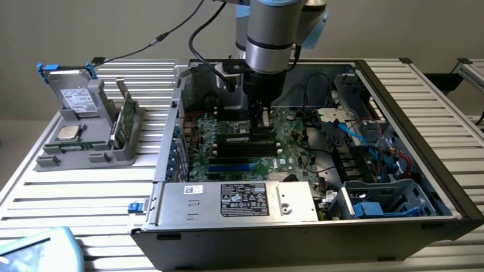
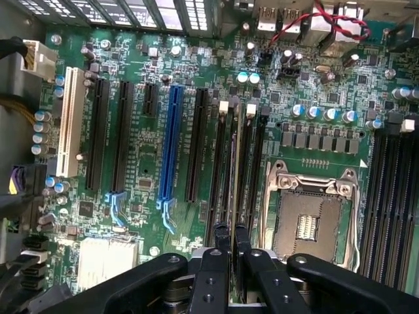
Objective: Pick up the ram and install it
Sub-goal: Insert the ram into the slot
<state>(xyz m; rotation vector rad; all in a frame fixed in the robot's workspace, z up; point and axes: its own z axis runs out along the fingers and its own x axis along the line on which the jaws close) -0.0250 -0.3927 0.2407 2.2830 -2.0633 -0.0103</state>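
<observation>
Item: ram [image 2: 233,163], seen edge-on, nipped between the near-closed pincer [image 2: 232,252], standing over the memory slots [image 2: 254,170] beside the empty processor socket [image 2: 308,219]. Handling, as judged: keep stick upright and parallel to slot, then press evenly straight down.

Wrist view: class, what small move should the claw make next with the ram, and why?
Probably ease straight down. The claw is shut on the ram, seen edge-on and lined up with the memory slots beside the empty processor socket. In the exterior view it appears to hover just above the motherboard, not yet seated.
</observation>
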